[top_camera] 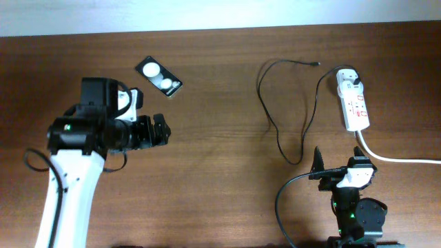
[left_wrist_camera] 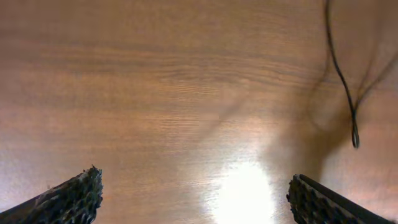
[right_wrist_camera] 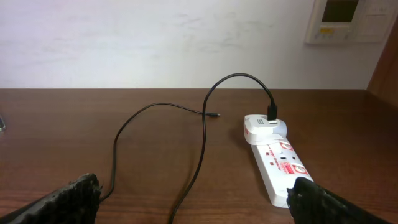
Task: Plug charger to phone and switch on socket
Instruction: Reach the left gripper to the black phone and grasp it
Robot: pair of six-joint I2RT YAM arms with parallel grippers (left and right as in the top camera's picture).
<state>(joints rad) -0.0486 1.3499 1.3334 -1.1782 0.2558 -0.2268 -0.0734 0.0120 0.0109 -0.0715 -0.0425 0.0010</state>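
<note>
1. Both grippers stand wide with nothing between the jaws: the left gripper (top_camera: 162, 131) hangs over bare table (top_camera: 220, 179), and the right gripper (right_wrist_camera: 189, 193) is held low at the near edge, facing the far wall.
2. The phone (top_camera: 159, 76) lies flat near the far edge, just beyond the left gripper. Its long axis is set on a diagonal, running from far-left to near-right.
3. The socket (top_camera: 356, 110) is laid on the right side with its long axis running away from the robot. The plug (top_camera: 349, 81) appears already seated at its far end (how fully cannot be told).
4. The cable (top_camera: 261, 88) is looped loosely between phone and socket. Its tip (top_camera: 315, 64) rests free on the table, just left of the plug and well apart from the phone.
5. The coming move is judged to turn on the phone. The tip lies ahead and slightly left of the right gripper, and its long axis runs roughly along the far edge, with the end pointing towards the socket.
6. The right arm is the nearer one to the tip and the socket, and the left arm is nearer to the phone. The phone does not appear to be plugged in yet, and the switch state cannot be read.
</note>
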